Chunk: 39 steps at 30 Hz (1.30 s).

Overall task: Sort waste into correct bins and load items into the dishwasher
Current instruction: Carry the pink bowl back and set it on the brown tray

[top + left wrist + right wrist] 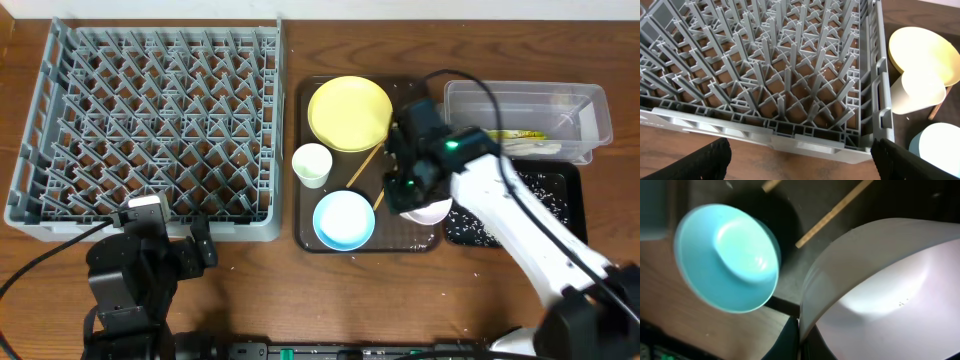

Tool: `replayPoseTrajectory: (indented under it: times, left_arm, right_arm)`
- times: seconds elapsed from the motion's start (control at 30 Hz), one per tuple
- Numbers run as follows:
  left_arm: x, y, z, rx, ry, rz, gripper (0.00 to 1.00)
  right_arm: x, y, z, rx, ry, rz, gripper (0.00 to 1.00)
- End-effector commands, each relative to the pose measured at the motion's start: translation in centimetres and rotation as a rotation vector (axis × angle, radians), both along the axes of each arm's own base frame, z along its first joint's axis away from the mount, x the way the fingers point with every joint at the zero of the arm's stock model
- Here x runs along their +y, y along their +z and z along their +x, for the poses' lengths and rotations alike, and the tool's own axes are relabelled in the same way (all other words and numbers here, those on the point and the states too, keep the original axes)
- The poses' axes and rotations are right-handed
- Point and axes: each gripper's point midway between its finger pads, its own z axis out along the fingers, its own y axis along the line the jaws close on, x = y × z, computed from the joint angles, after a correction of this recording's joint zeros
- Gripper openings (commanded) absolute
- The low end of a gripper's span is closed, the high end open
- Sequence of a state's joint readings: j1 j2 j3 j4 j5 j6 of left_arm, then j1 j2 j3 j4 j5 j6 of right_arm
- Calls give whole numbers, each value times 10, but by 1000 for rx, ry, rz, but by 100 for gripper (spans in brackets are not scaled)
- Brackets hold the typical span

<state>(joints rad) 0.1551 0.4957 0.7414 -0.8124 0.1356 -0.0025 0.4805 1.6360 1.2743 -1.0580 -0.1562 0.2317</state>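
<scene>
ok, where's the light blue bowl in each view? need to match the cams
Overhead: light blue bowl near the brown tray's front edge, below the white cup.
Left wrist: bottom-right corner, cut off by the frame, below the same cup.
Right wrist: left half, beside the white bowl.
Shared landmark: the wooden chopstick just above the bowl in overhead and right wrist; at most a brown sliver in left wrist.

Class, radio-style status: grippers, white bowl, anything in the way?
Left gripper open, by dish rack. Right gripper shut on white bowl rim. Between it and rack: blue bowl, cup.
</scene>
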Motion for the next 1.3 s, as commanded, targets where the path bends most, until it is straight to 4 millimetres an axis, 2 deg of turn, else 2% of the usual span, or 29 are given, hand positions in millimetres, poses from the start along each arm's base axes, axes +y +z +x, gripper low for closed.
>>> replayPoseTrajectory:
  times: [0.0,0.17,0.3,0.4,0.47,0.6,0.73,0.93,1.03,1.13,1.27]
  left_arm:
    - [-1,8,0,-18,-8,6,93]
    - [-1,8,0,-18,-7,6,93]
    - [-1,8,0,-18,-7,6,93]
    - [-1,8,0,-17,-7,6,93]
    - [-1,8,0,-17,-7,6,93]
    - [-1,8,0,-18,-7,6,93]
    - [-1,8,0,-18,-7,6,93]
    - [-1,8,0,-18,-7,6,93]
    - [-1,8,0,-17,-7,6,93]
    - [-1,8,0,-18,-8,6,93]
    - [-1,8,0,-18,-7,6,93]
  right_arm:
    - [3,-16,1,28,-11,-51,1]
    - [7,-33,-3,76,-8,-75,1]
    - [5,-38,-6,99,-7,-86,3]
    - [6,-38,-8,109,-7,-83,13]
    - [8,-37,-10,120,-4,-67,25]
    - [12,-36,-9,116,-4,-47,33]
    - [21,-23,6,75,-7,0,36]
    - [43,23,49,-82,-21,96,47]
    - [53,39,66,-151,-31,139,50]
    - [55,38,67,-150,-46,144,50]
    - [59,27,60,-112,-29,122,50]
